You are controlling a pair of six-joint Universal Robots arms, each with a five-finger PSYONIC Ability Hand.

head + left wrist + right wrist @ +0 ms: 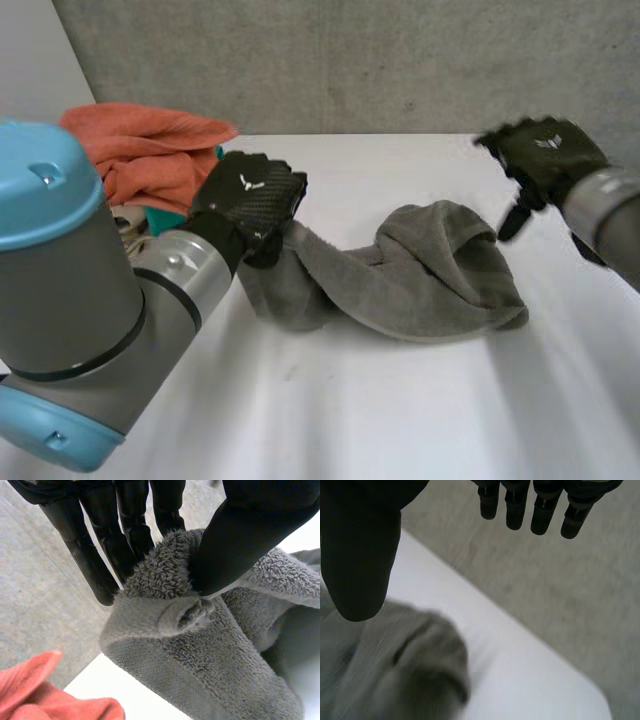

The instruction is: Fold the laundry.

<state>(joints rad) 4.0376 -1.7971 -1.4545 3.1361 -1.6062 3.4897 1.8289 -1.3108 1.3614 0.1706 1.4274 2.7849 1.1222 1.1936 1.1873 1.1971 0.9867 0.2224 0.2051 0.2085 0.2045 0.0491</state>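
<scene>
The left hand (248, 195) pinched 1 end of the crumpled grey towel (420, 280) on the tabletop (400, 400), the right hand (540, 150) hovered spread and empty, so flattening likely needed its grasp next.

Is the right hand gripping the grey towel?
No, the right hand hangs open clear of the grey towel, with nothing between its thumb and fingers.

The grey towel (420, 275) lay bunched across the middle of the frame. An orange cloth pile (150, 150) blocked the upper left, and the left arm (90, 300) the lower left. The surface (400, 410) lay open along the lower centre and right.
</scene>
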